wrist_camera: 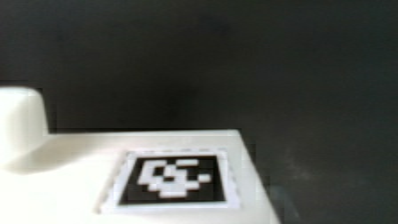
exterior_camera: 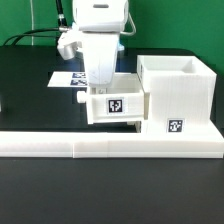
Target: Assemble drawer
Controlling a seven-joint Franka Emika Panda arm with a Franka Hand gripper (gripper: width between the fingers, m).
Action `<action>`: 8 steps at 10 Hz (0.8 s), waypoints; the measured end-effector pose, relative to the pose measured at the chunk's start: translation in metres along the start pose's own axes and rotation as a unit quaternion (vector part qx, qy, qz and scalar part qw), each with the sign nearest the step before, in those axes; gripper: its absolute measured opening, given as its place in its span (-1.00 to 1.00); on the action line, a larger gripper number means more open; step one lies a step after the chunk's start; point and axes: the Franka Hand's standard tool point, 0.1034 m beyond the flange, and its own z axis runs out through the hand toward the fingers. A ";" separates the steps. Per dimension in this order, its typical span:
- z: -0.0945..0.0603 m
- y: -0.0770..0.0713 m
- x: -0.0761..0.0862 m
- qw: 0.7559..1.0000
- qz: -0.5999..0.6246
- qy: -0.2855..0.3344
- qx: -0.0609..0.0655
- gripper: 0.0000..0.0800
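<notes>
The drawer housing (exterior_camera: 177, 88), a white box with a square tag on its front, stands at the exterior view's right. A shallow white tray (exterior_camera: 113, 106) with a black-and-white tag sits against the housing's left side. My gripper (exterior_camera: 100, 90) comes straight down onto the tray's rear wall and is shut on it; the fingertips are hidden by the tray. In the wrist view the tray's tagged face (wrist_camera: 173, 178) fills the lower middle, with a rounded white knob (wrist_camera: 18, 125) beside it. My fingers do not show there.
A long low white border wall (exterior_camera: 100, 144) runs along the front of the black table (exterior_camera: 25, 100). The marker board (exterior_camera: 68, 78) lies flat behind the tray, partly hidden by the arm.
</notes>
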 end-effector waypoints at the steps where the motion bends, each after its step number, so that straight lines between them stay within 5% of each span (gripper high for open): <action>1: 0.000 0.001 0.003 1.000 -0.005 -0.002 -0.001 -0.89; 3: -0.002 0.002 0.019 1.000 -0.018 -0.007 -0.005 -0.89; 8: -0.002 0.002 0.019 1.000 -0.011 -0.007 -0.007 -0.89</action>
